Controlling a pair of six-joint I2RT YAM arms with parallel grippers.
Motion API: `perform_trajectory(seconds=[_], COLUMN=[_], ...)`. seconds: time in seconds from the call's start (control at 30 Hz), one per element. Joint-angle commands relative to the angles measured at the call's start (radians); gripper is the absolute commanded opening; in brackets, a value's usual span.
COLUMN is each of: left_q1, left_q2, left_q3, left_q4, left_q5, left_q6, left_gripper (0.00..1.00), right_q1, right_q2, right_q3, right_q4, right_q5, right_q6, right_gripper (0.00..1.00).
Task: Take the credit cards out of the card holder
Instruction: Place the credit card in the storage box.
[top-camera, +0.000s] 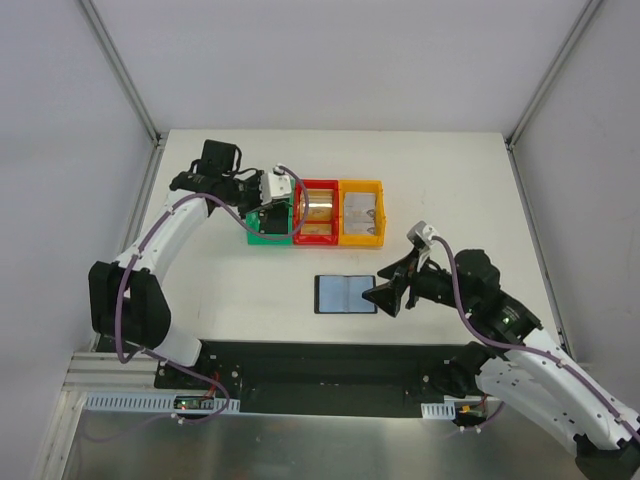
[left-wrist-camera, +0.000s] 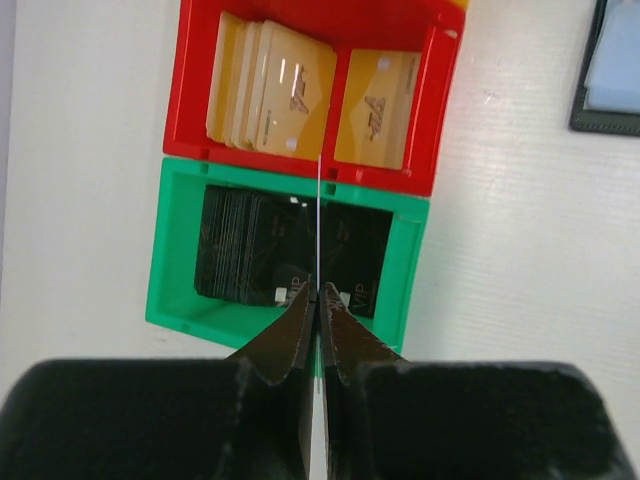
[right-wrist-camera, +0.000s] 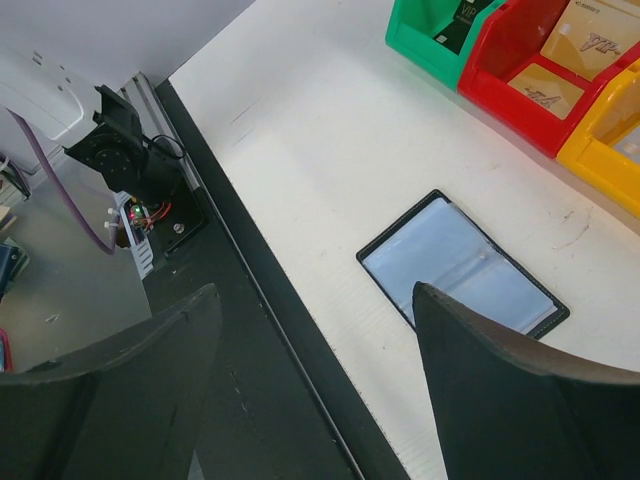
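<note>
The card holder (top-camera: 346, 294) lies open and flat on the white table, its two bluish-grey panels (right-wrist-camera: 465, 265) facing up; one corner also shows in the left wrist view (left-wrist-camera: 610, 70). My left gripper (left-wrist-camera: 318, 295) hangs over the green bin (left-wrist-camera: 175, 300), shut on a thin pale credit card (left-wrist-camera: 318, 200) seen edge-on. From above, that gripper (top-camera: 266, 216) sits at the green bin (top-camera: 268, 237). My right gripper (top-camera: 385, 287) is open just right of the holder, with nothing between its fingers (right-wrist-camera: 470, 380).
Three bins stand in a row behind the holder. The green one holds black cards (left-wrist-camera: 250, 250), the red bin (top-camera: 318, 187) gold cards (left-wrist-camera: 290, 95), and the yellow bin (top-camera: 361, 185) pale cards. The black base rail (right-wrist-camera: 300, 400) runs along the near table edge.
</note>
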Motion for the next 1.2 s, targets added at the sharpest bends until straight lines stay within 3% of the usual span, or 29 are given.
perform_trajectory(seconds=[0.0,0.43,1.17], left_q1=[0.03,0.045,-0.004], left_q2=[0.036,0.177,0.362], left_q3=[0.089,0.176,0.281], left_q4=[-0.114,-0.19,-0.191], left_q5=[-0.035,-0.09,-0.188], left_q6=[0.122,0.262,0.344], left_gripper=[0.0,0.0,0.0], right_q1=[-0.002,-0.003,-0.003], right_q2=[-0.016,-0.013,0.047], right_q3=[0.008,-0.009,-0.028], right_q4=[0.018,0.005,0.044], right_q5=[-0.018,-0.027,-0.005], right_q6=[0.021,0.046,0.072], right_gripper=[0.79,0.79,0.78])
